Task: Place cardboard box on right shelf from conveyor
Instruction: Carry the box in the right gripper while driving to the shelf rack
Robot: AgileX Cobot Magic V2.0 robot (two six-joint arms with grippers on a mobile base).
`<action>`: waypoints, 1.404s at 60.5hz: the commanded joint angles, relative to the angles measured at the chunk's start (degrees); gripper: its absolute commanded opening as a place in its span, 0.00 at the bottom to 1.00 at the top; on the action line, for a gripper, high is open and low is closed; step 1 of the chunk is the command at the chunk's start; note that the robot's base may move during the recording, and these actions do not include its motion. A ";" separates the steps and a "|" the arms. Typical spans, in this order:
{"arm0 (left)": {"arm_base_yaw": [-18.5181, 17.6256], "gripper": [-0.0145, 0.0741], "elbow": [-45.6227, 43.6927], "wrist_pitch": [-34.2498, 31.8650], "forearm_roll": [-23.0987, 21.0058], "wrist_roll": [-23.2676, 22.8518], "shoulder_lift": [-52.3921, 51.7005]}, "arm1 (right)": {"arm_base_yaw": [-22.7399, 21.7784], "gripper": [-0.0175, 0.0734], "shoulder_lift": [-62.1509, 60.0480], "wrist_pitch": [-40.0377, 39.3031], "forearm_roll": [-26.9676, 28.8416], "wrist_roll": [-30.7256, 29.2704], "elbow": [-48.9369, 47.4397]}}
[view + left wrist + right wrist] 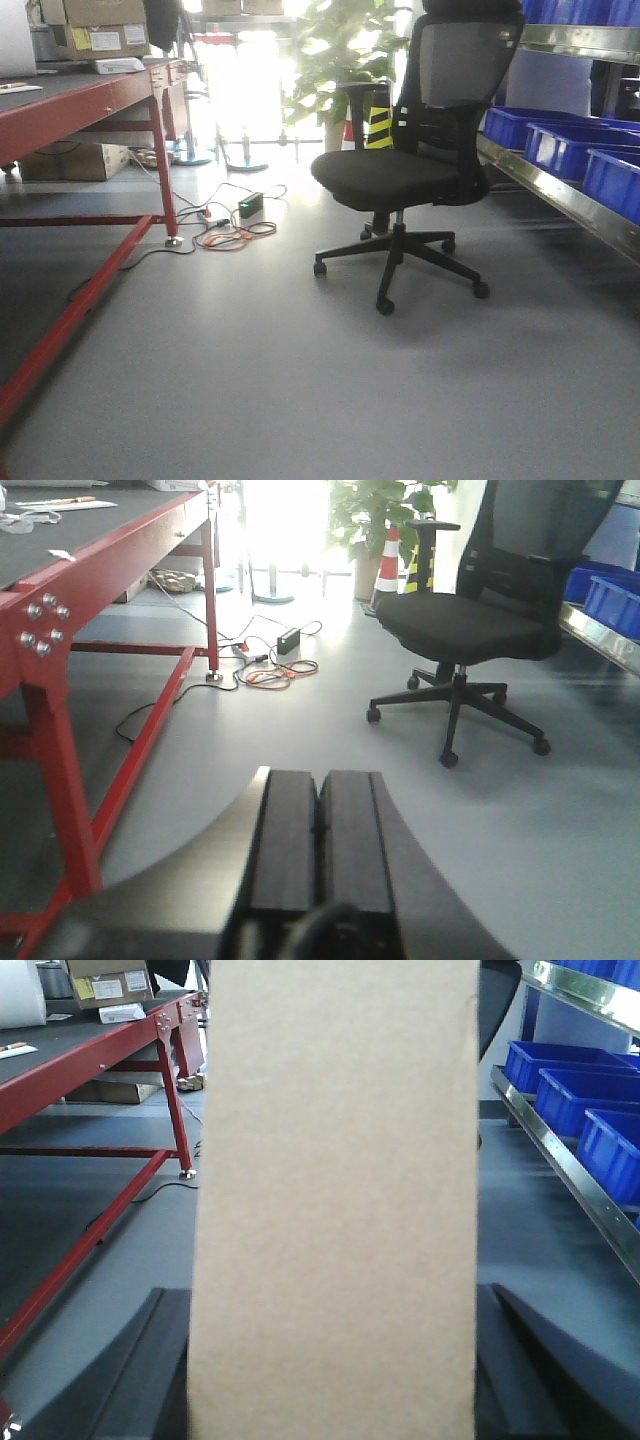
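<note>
Floor (pixel 300 400), worktop (pixel 70 92), shelf (pixel 560 197).
Left of the left end effector (pixel 320 790), cartons (pixel 100 25) top the worktop; ahead, office chair (pixel 385 175) and cables (pixel 235 232) on the floor; rightward, blue bins (pixel 565 145) on the shelf.

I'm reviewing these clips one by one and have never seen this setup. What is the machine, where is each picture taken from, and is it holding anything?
This is a two-armed robot on a mobile base. One picture looks forward from its body and shows a red workbench, an office chair and blue bins on a steel shelf. The other two pictures come from cameras on the wrists. The left arm's fingers are pressed together and hold nothing. The right arm's fingers grip a plain cardboard box, which fills most of that view. No conveyor is visible.
</note>
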 commanded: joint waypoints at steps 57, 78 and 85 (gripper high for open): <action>-0.25 0.03 0.58 -4.95 -0.34 0.02 -0.94 | -0.20 0.41 1.05 -6.02 -0.71 -0.43 -1.62; -0.24 0.03 0.58 -4.95 -0.34 0.02 -0.94 | -0.20 0.41 1.05 -6.02 -0.71 -0.43 -1.62; -0.24 0.03 0.58 -4.95 -0.34 0.02 -0.94 | -0.20 0.41 1.05 -6.02 -0.71 -0.43 -1.62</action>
